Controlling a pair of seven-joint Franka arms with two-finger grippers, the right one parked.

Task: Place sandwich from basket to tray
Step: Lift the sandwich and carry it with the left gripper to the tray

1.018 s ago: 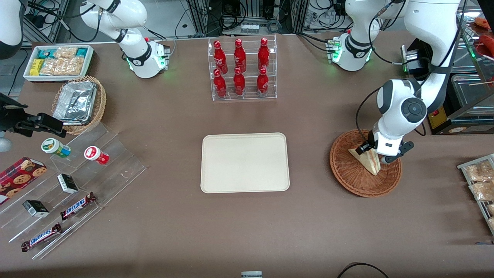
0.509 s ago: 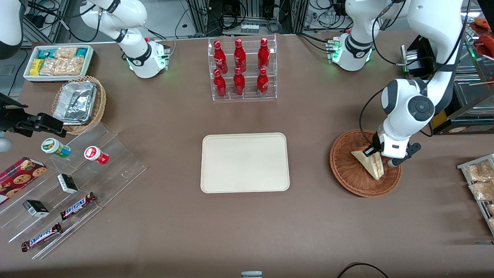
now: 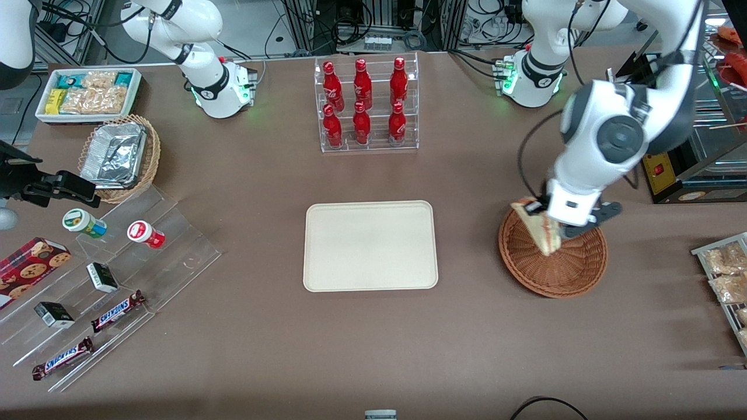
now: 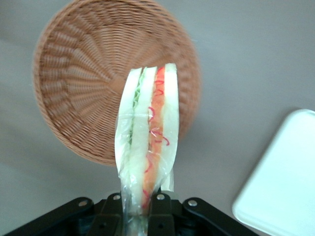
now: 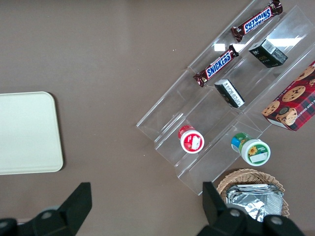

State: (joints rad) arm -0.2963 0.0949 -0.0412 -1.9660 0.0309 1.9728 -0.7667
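My left gripper (image 3: 554, 224) is shut on the sandwich (image 3: 540, 227), a plastic-wrapped cream wedge with red and green filling. It holds the wedge in the air above the reddish-brown wicker basket (image 3: 560, 268), over the basket's rim nearest the tray. In the left wrist view the sandwich (image 4: 147, 132) stands clamped between my fingers (image 4: 160, 211), with the basket (image 4: 83, 93) empty below it and a corner of the tray (image 4: 280, 187) beside it. The cream-beige tray (image 3: 370, 245) lies flat and bare at the table's middle, also visible in the right wrist view (image 5: 27, 132).
A clear rack of red bottles (image 3: 366, 105) stands farther from the front camera than the tray. Clear stepped shelves with snacks (image 3: 105, 274), a tan foil basket (image 3: 119, 154) and a white snack bin (image 3: 88, 93) lie toward the parked arm's end. A metal rack of pastries (image 3: 726, 274) is near the basket.
My gripper has risen out of the basket with the sandwich in it and moved a little toward the tray. The basket stays in place.
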